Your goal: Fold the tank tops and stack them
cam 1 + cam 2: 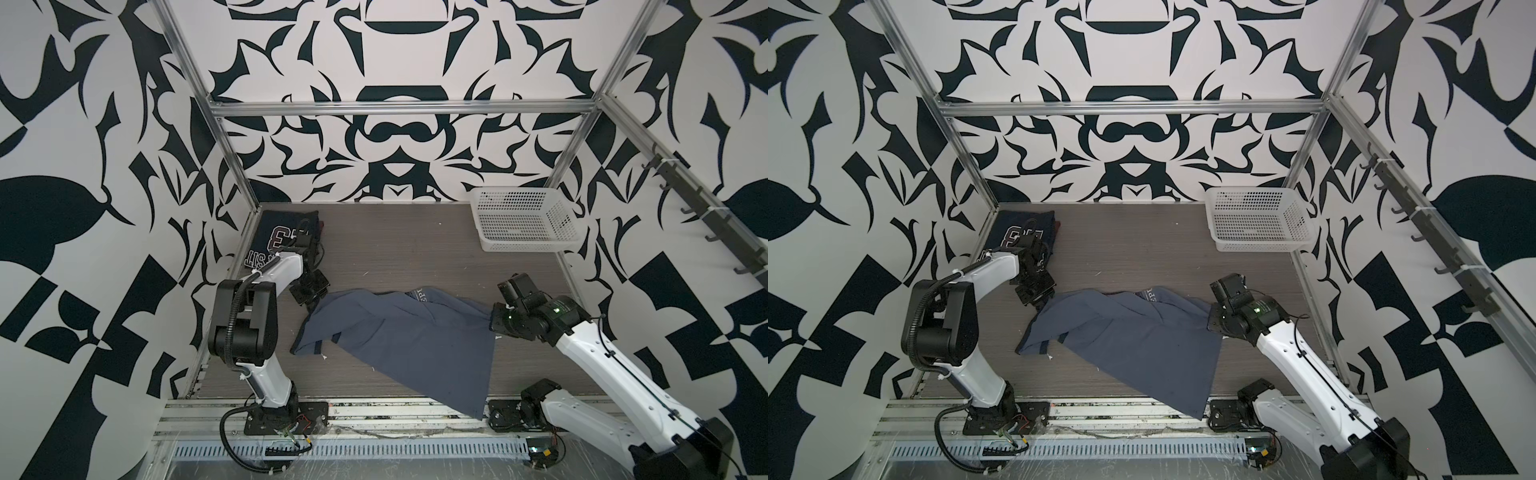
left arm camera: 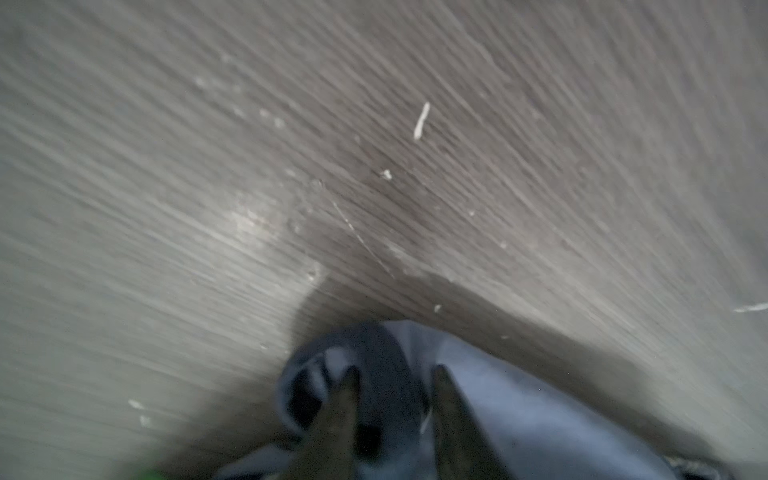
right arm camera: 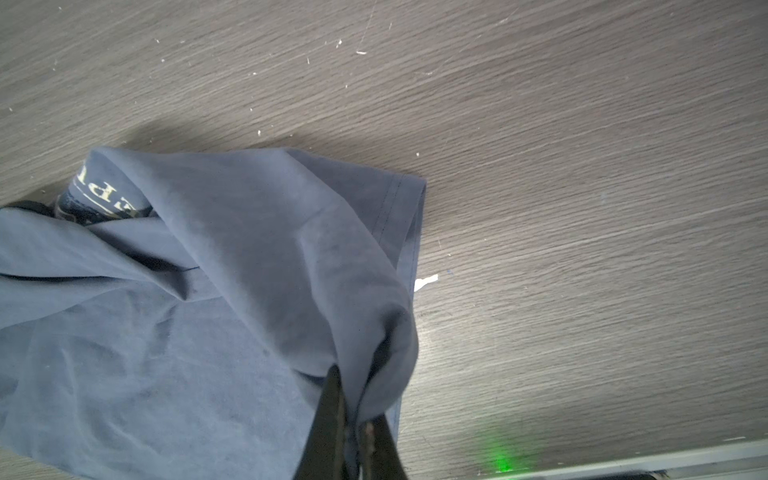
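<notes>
Currently: slate-blue tank top [image 1: 407, 332] lies crumpled mid-desk [image 1: 395, 241]; navy tank top [image 1: 272, 224] sits folded at the far left corner. Right tool [image 3: 353, 395] is clenched on the blue cloth near its hem, and left tool [image 2: 397, 370] pinches a bunched edge. Advice: draw apart evenly, low, and flatten before folding.
</notes>
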Tool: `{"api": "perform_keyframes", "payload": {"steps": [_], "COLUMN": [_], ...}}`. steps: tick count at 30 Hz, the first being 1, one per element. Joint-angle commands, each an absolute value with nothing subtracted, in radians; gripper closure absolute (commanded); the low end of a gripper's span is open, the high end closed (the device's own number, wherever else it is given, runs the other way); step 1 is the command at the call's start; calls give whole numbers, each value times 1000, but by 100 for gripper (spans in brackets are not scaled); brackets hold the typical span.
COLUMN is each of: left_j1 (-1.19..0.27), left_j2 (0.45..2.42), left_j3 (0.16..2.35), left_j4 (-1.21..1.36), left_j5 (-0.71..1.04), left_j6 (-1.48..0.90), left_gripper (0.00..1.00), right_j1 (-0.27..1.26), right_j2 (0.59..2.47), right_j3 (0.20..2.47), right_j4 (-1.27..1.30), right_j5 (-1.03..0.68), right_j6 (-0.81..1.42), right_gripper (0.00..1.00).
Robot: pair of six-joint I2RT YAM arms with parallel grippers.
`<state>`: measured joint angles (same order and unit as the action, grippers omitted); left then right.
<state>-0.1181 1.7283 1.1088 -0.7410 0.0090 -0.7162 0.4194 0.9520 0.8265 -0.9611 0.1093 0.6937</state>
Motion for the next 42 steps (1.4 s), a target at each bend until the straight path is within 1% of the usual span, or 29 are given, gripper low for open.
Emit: {"api": "perform_keyframes", "payload": {"steps": [1,2,4,9,11,13,15,20,21,22,23,26,27,29,33,35,36,38,42], "left_j1": [-118,-118,-120,-121,-121,-123,-123,-123,-123,-123,-123,-121,-121,-121,-129,-135,-141,-178,-299], "left_j2": [1700,1661,1546,1150,1041,969,910,816,801,790,782,776,782,836,1021,1111,1155,1230,1373], "left_j3": [1130,1142,1150,1162,1133,1072,955,649,602,569,548,578,586,646,791,835,856,894,958], "left_j4": [-729,-730,-716,-664,-667,-699,-732,-859,-874,-882,-895,-922,-880,-856,-877,-870,-870,-874,-915], "left_j5": [68,65,44,-16,-28,5,57,112,119,121,120,49,46,20,-47,-71,-80,-103,-187], "left_j6": [-707,-707,-698,-652,-656,-674,-723,-916,-948,-971,-981,-990,-989,-963,-873,-837,-825,-807,-808], "left_gripper": [97,100,100,100,100,100,100,100,96,88,76,44,41,39,37,38,42,43,44], "right_j1": [408,400,377,309,307,307,307,307,307,307,307,307,307,307,306,307,307,307,307], "right_j2": [973,974,971,992,994,991,985,947,941,936,932,928,930,929,920,915,912,910,909], "right_j3": [907,930,978,1135,1170,1168,1137,988,958,934,912,886,886,892,892,883,878,868,859], "right_j4": [-959,-965,-969,-994,-1004,-1010,-1016,-1012,-1009,-1005,-1002,-989,-987,-986,-986,-982,-978,-972,-966], "right_j5": [137,141,148,156,162,156,133,88,83,80,76,63,62,63,61,60,57,51,51], "right_j6": [658,648,627,563,557,563,573,610,618,623,627,636,636,638,637,639,642,646,647], "right_gripper": [100,100,100,100,100,100,100,100,100,100,100,100,100,100,100,100,100,100,100]}}
